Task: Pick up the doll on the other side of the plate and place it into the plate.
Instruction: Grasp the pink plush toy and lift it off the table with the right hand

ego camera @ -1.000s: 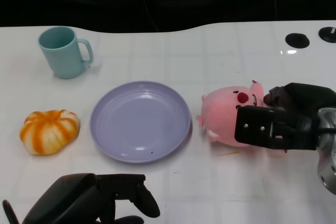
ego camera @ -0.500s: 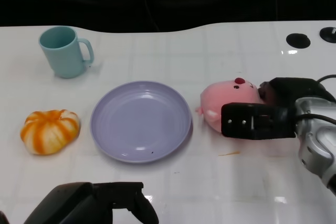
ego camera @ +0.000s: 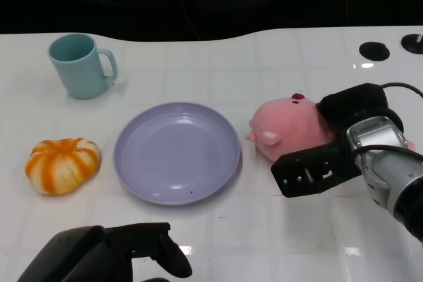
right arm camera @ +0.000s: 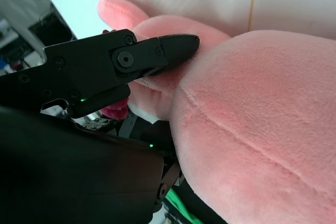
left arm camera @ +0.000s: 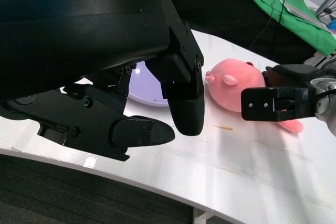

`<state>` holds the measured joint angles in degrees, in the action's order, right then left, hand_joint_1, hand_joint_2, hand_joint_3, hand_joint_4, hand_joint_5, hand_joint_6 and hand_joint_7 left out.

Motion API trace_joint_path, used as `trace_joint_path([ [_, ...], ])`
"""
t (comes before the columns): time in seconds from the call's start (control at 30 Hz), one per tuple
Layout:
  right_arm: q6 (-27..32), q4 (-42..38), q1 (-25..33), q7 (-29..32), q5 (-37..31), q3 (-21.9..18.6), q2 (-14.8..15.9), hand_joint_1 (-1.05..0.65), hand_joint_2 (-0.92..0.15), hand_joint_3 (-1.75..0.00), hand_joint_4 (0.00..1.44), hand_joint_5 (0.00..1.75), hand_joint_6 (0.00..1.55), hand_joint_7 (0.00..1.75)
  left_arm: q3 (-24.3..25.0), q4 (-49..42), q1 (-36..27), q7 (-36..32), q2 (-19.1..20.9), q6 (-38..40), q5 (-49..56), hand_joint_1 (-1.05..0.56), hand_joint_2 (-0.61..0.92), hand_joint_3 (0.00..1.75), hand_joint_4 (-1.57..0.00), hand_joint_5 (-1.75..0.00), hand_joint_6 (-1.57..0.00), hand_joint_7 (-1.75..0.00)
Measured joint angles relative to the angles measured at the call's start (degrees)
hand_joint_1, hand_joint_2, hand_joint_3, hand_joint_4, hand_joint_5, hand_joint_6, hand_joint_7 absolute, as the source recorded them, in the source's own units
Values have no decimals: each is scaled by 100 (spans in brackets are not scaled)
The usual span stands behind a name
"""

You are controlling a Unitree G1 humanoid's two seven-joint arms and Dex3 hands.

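The right robot hand (ego camera: 330, 150) is closing around the pink pig doll (ego camera: 287, 138), with black fingers (right arm camera: 152, 56) on its near and far sides. The doll is sitting just to the right of the lavender plate (ego camera: 177, 151), its rounded end pointing toward the plate's rim and nearly touching it. The doll is resting on the white counter (ego camera: 264, 229). The left robot hand (ego camera: 109, 259) is hovering low at the near edge of the counter, its fingers (left arm camera: 181, 98) loosely curled and apart, holding nothing. A teal mug (ego camera: 80, 65) is standing upright behind the plate to the left, and an orange-and-white pumpkin (ego camera: 63, 165) is lying just left of the plate.
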<state>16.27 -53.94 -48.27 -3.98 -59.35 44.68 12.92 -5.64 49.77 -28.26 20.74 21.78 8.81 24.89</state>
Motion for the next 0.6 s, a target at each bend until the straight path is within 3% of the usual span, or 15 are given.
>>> trace_joint_path([
  [0.1,-115,-118,-5,297,68,-39,0,-40,-92,-10,83,153,90,1,-10,15,25,0,0,31,-12,-20,90,41,-60,-172,-71,-92],
  [0.23,3,-154,50,478,529,-470,-114,-40,-92,-21,85,138,84,0,-31,22,34,0,2,50,-23,-20,89,43,-60,-172,-71,-92],
  [0.33,129,-85,162,618,852,-808,-152,-40,-92,-25,84,158,88,2,-39,22,38,0,9,50,-25,-20,89,44,-60,-171,-70,-93],
  [0.4,151,86,269,689,1101,-1061,-149,-37,-92,-25,84,170,104,9,-42,22,40,0,13,50,-27,-20,88,45,-61,-171,-71,-93],
  [0.5,160,508,541,870,1485,-1488,-137,-35,-92,-26,81,174,118,16,-41,22,44,0,18,50,-31,-20,88,45,-61,-172,-71,-93],
  [0.6,132,891,814,1113,1716,-1782,-123,-33,-92,-28,84,175,83,115,-36,22,47,0,29,50,-41,-20,88,44,-60,-173,-71,-93],
])
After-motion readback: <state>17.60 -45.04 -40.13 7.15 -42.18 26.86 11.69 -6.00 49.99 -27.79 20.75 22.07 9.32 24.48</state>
